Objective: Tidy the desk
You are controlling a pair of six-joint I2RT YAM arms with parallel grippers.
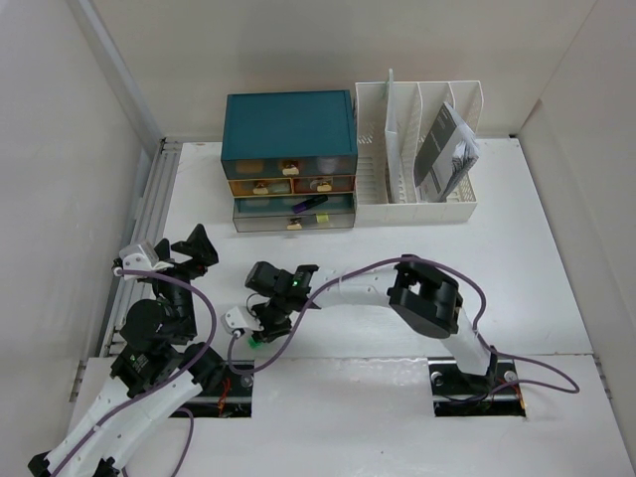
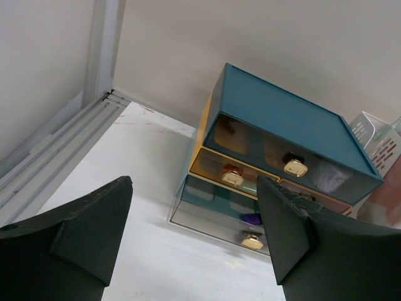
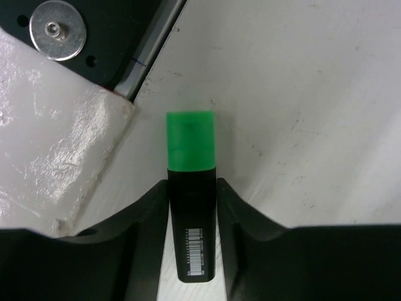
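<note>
My right gripper is low over the white desk, near its front left cut-out. It is shut on a black highlighter with a green cap. Both fingers press the black barrel, and the cap sticks out past the fingertips just above the desk. My left gripper hangs open and holds nothing, to the left of the right one. It faces the teal drawer box from a distance.
The teal drawer box stands at the back, its bottom drawer pulled out a little with a purple item inside. A white file rack holding a booklet stands to its right. The desk's white front edge lies close left of the highlighter.
</note>
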